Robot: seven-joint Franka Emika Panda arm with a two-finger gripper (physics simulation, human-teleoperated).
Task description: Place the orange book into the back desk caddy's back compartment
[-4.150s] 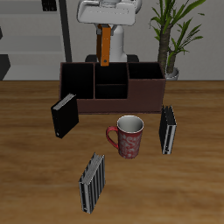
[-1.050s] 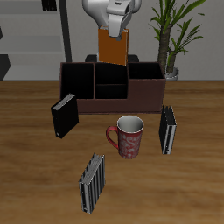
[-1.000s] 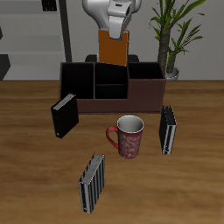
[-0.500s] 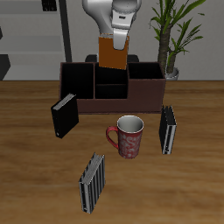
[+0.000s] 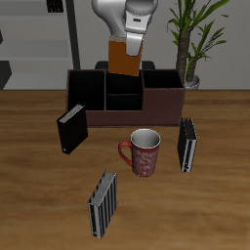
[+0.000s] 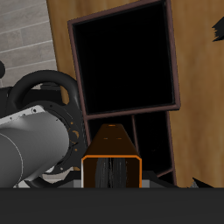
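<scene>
My gripper (image 5: pixel 130 43) is shut on the top of the orange book (image 5: pixel 124 61) and holds it upright above the back of the back desk caddy (image 5: pixel 162 102), its cover facing the table's front. The book's lower edge hangs just over the caddy's rear rim; the back compartment shows below it. The caddy is a wide dark brown box with several empty cells. In the wrist view the orange book (image 6: pixel 112 165) shows edge-on, with the caddy's dark cells (image 6: pixel 122 66) beyond it. The fingertips show at the bottom there.
A black book (image 5: pixel 70 130) leans by the caddy's front corner. A red mug (image 5: pixel 143 152) stands in front of the caddy. One striped book (image 5: pixel 187 145) stands beside the mug, another (image 5: pixel 103 203) nearer the table's front edge. A potted plant (image 5: pixel 191 39) stands behind the caddy.
The book has turned from edge-on to cover-on towards the front, then come down a little closer to the caddy's back. The wrist has shifted slightly sideways.
</scene>
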